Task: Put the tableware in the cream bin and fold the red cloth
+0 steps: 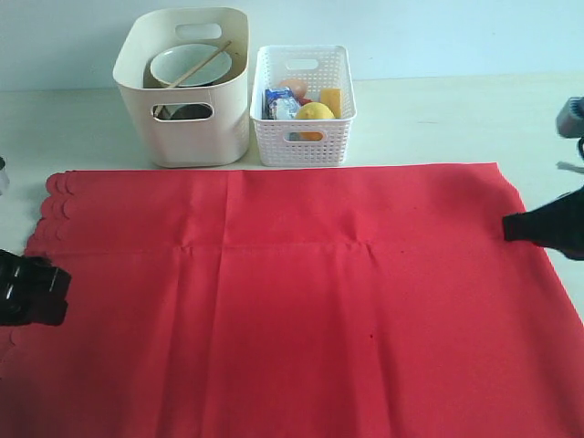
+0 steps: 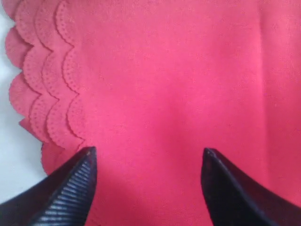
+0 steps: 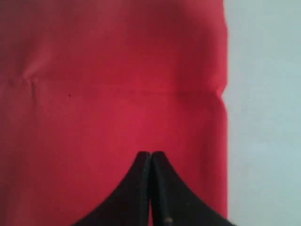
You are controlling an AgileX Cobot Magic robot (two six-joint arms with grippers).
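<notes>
- The red cloth lies spread across the near tabletop, its scalloped edge at the left.
- The left hand hangs over that scalloped edge, fingers wide apart, holding nothing.
- The right hand is at the cloth's right edge, fingertips pressed together; no fabric is pinched.
- Behind the cloth, the cream bin holds the pale green bowl and wooden chopsticks.
- Just beside it, a white perforated basket holds a lemon.
</notes>
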